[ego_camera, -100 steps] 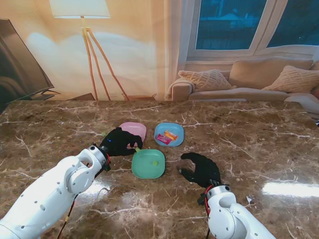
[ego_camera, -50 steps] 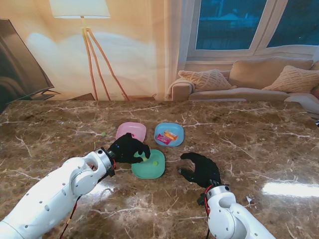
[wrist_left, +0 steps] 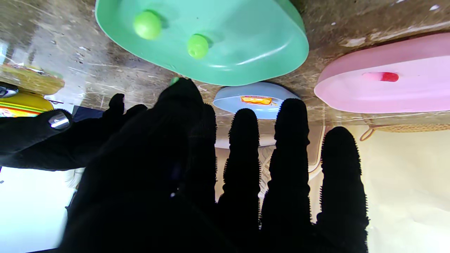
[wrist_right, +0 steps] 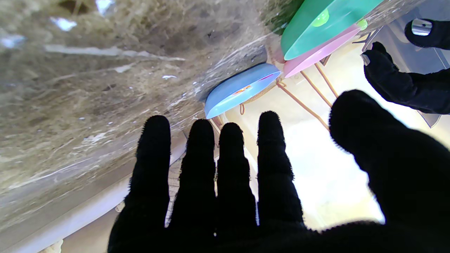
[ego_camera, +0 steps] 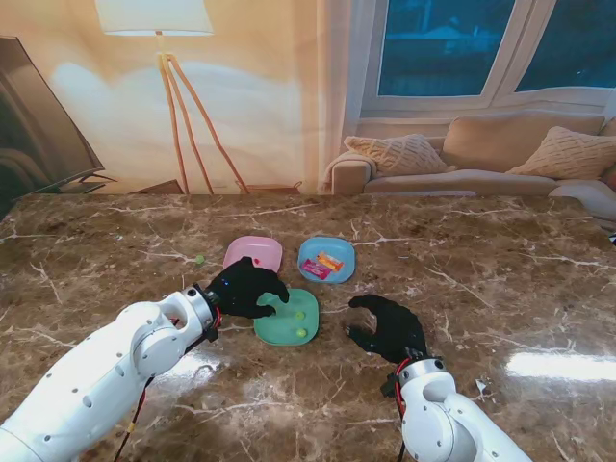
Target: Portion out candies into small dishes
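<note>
The left robot hand [ego_camera: 246, 287] hovers at the green dish's [ego_camera: 274, 330] left rim, fingers spread, holding nothing. Two green candies [wrist_left: 147, 24] lie in that dish, just beyond its fingertips. The right robot hand [ego_camera: 388, 325], also released, hovers above the bench [ego_camera: 500, 260] right of the dish.

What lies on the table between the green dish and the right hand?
Nothing: in the stand view, only bare marble table shows between the green dish and the right hand.
</note>
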